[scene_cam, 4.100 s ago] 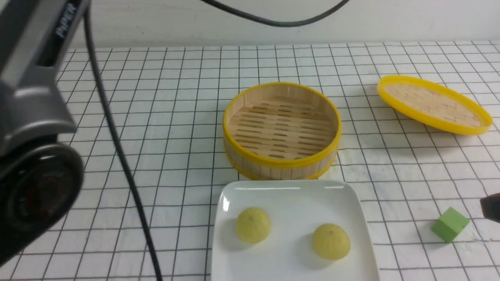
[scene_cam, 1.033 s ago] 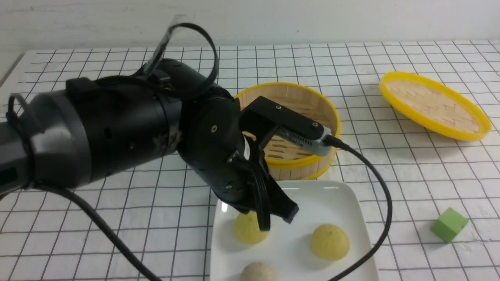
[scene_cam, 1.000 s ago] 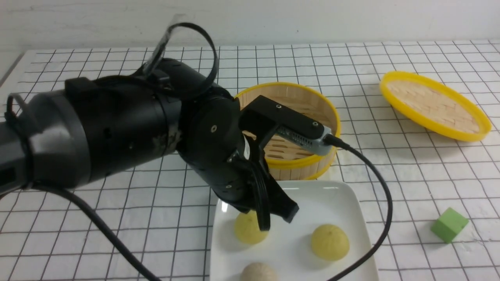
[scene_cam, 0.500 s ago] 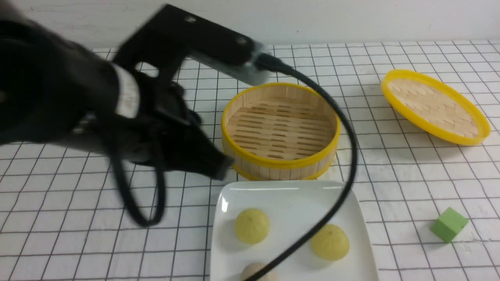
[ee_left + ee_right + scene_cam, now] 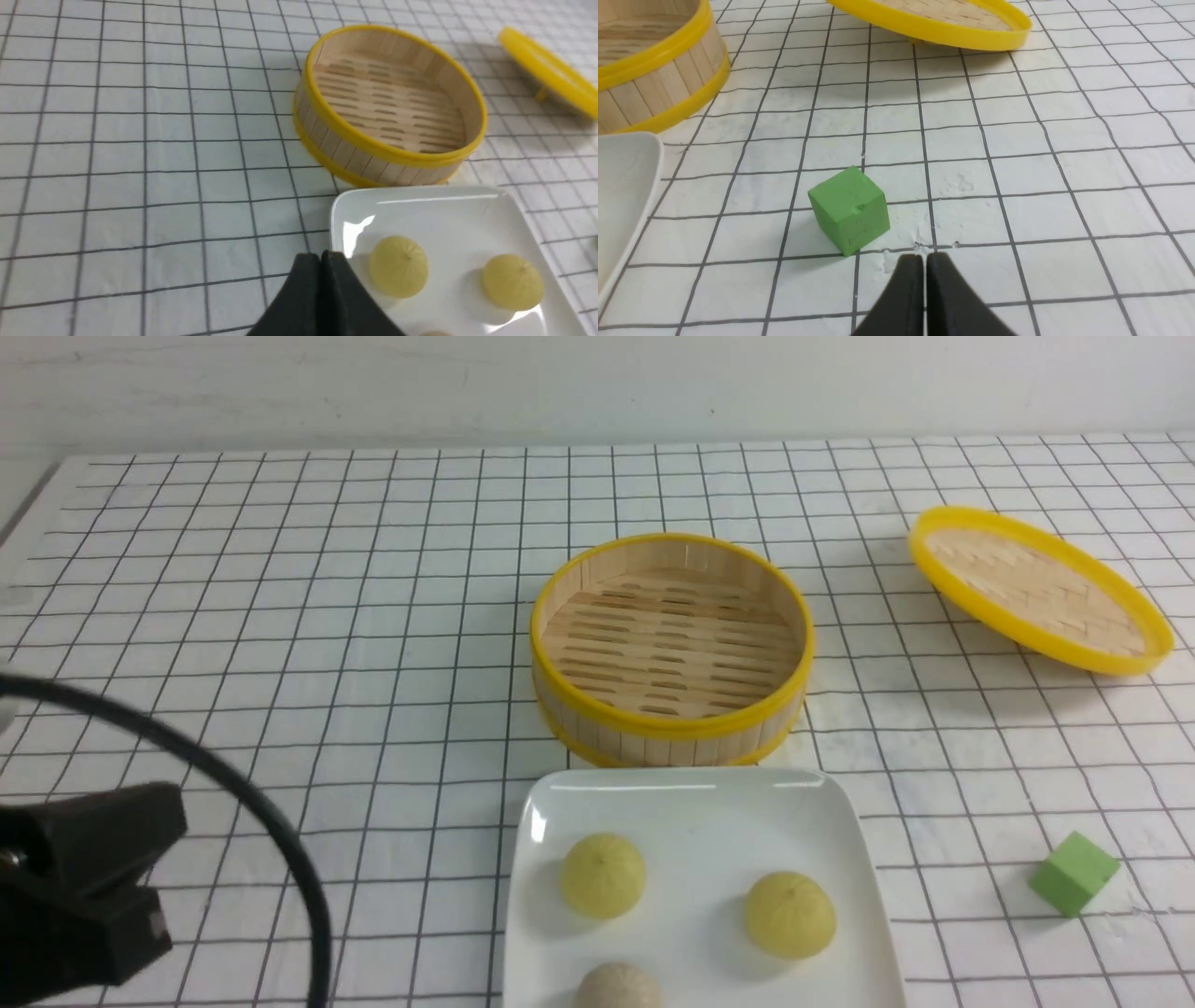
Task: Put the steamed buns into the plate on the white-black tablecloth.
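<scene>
Resting on the white plate [image 5: 822,803] at the near edge of the worktop, three steamed buns sit apart from one another: a pale yellow bun [image 5: 603,875] toward the robot's left, a second yellow bun [image 5: 790,914] toward its right, and a beige-white bun [image 5: 618,987] nearest the camera, partly cut off by the frame edge. The plate lies on the white-black tablecloth [image 5: 327,616], just in front of the bamboo steamer basket [image 5: 672,649], whose slatted floor is bare. The yellow-rimmed woven lid [image 5: 1041,588] lies tilted at the far right, and a green cube [image 5: 1074,873] stands to the right of the plate. The left end effector [image 5: 320,262] hovers beside the plate's left edge, its two black fingers pressed together on nothing. The right end effector [image 5: 924,262] is likewise clenched and empty, poised just beside the green cube without touching it. A black cable [image 5: 243,803] arcs across the lower left of the front view.
</scene>
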